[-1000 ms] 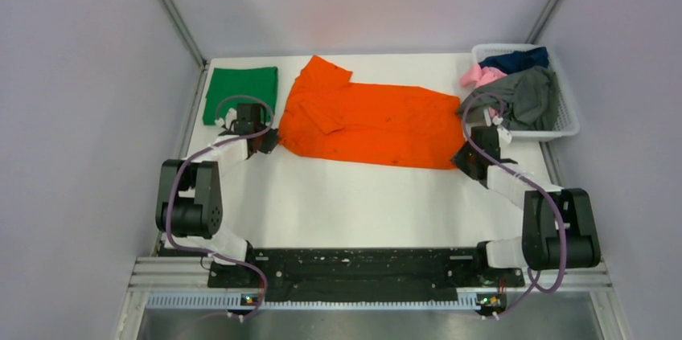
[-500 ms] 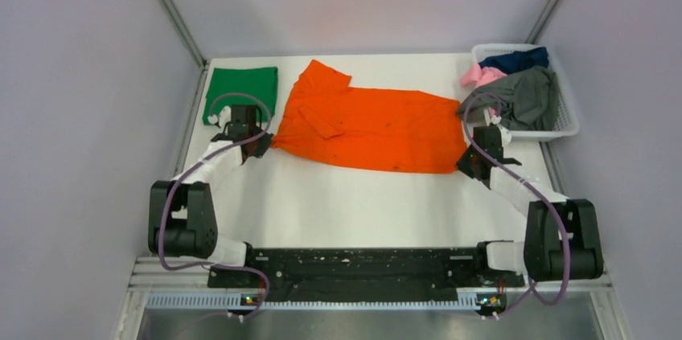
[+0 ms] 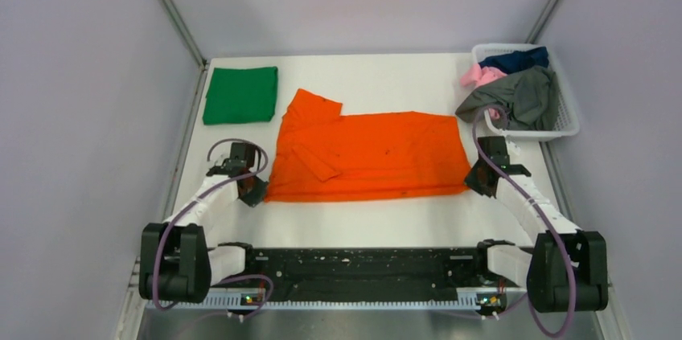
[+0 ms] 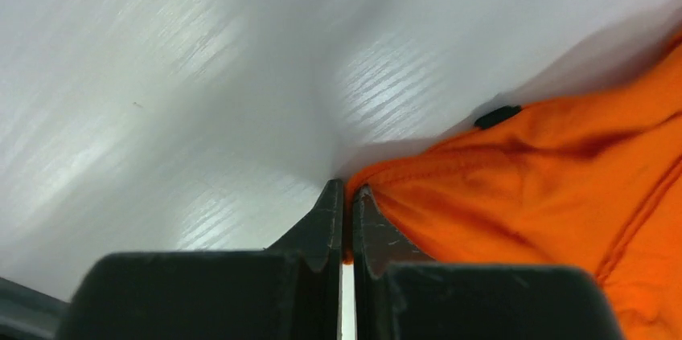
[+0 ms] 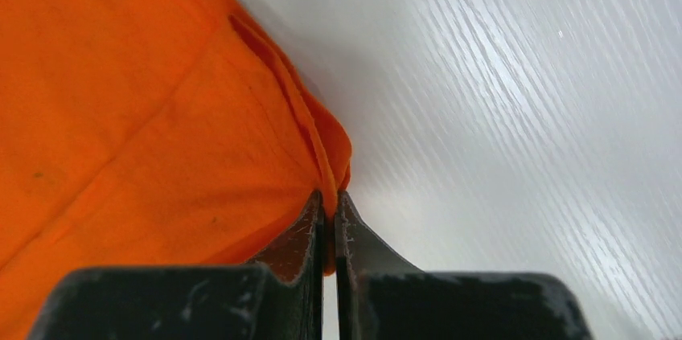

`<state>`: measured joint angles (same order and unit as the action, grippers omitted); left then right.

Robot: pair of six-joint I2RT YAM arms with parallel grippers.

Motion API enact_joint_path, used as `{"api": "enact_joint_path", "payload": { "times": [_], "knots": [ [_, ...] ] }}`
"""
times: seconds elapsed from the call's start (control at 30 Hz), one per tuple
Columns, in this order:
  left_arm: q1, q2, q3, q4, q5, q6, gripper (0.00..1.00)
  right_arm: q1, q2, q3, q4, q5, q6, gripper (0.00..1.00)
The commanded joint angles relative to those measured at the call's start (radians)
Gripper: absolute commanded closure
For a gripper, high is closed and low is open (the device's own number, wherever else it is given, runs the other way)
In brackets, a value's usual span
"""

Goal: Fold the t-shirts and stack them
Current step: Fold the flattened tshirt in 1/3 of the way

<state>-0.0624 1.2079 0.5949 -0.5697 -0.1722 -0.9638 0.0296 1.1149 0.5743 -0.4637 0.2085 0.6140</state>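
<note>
The orange t-shirt point(image 3: 366, 155) lies spread sideways across the middle of the white table, with one sleeve folded over its left part. My left gripper point(image 3: 256, 191) is shut on its near left corner point(image 4: 418, 187). My right gripper point(image 3: 476, 180) is shut on its near right corner point(image 5: 322, 155). A green t-shirt point(image 3: 240, 94) lies folded flat at the far left. Grey point(image 3: 523, 99), pink point(image 3: 476, 75) and navy point(image 3: 515, 59) t-shirts are heaped in the basket.
The white lattice basket point(image 3: 566, 119) stands at the far right corner, against the right wall. Grey walls close in the table on the left, right and back. Bare white table point(image 3: 362, 219) lies between the orange shirt and the arm bases.
Both grippers have pulled back toward the near edge, dragging the orange shirt with them. It now lies nearer and flatter, away from the green shirt and the basket.
</note>
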Motion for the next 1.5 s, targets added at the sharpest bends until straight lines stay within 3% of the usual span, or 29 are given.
{"api": "enact_joint_path", "payload": {
  "times": [0.0, 0.07, 0.1, 0.2, 0.27, 0.33, 0.37, 0.4, 0.47, 0.57, 0.67, 0.8, 0.93, 1.13, 1.47],
  "knots": [
    [0.003, -0.029, -0.082, -0.106, -0.017, -0.048, 1.0, -0.019, 0.003, -0.048, -0.097, 0.104, 0.038, 1.0],
    [0.001, -0.023, -0.09, -0.108, 0.02, -0.045, 0.97, -0.019, -0.008, -0.061, -0.094, 0.098, 0.043, 1.0],
    [-0.008, -0.028, -0.088, -0.116, 0.03, -0.041, 0.86, -0.019, -0.019, -0.06, -0.094, 0.098, 0.042, 0.93],
    [-0.029, -0.088, -0.051, -0.197, -0.007, -0.059, 0.53, -0.019, -0.076, -0.034, -0.104, 0.091, 0.023, 0.58],
    [-0.037, -0.168, -0.012, -0.267, -0.053, -0.07, 0.37, -0.019, -0.131, -0.002, -0.118, 0.09, 0.002, 0.33],
    [-0.04, -0.256, 0.037, -0.325, -0.093, -0.074, 0.19, -0.019, -0.183, 0.028, -0.132, 0.1, -0.024, 0.03],
    [-0.04, -0.296, 0.062, -0.337, -0.1, -0.059, 0.04, -0.019, -0.206, 0.042, -0.137, 0.102, -0.038, 0.01],
    [-0.042, -0.34, 0.087, -0.338, -0.101, -0.045, 0.01, -0.019, -0.227, 0.053, -0.14, 0.098, -0.049, 0.01],
    [-0.049, -0.377, 0.14, -0.336, -0.092, -0.02, 0.01, -0.017, -0.269, 0.07, -0.135, 0.063, -0.064, 0.01],
    [-0.093, -0.394, 0.179, -0.253, 0.006, 0.04, 0.01, 0.006, -0.318, 0.071, -0.037, -0.123, -0.152, 0.01],
    [-0.194, -0.344, 0.147, -0.057, 0.111, 0.057, 0.01, 0.206, -0.288, 0.074, 0.118, -0.251, -0.251, 0.01],
    [-0.289, -0.178, 0.134, 0.062, 0.165, 0.053, 0.01, 0.575, -0.127, 0.102, 0.358, -0.224, -0.448, 0.01],
    [-0.286, -0.076, 0.092, 0.081, 0.121, 0.03, 0.01, 0.771, 0.13, 0.197, 0.564, -0.218, -0.669, 0.01],
    [-0.238, -0.043, -0.049, 0.117, 0.022, -0.01, 0.01, 0.904, 0.529, 0.444, 0.597, -0.226, -0.827, 0.01],
    [-0.211, -0.06, -0.144, 0.093, 0.041, -0.058, 0.01, 0.96, 0.806, 0.665, 0.571, -0.217, -0.783, 0.01]
  ]
}}
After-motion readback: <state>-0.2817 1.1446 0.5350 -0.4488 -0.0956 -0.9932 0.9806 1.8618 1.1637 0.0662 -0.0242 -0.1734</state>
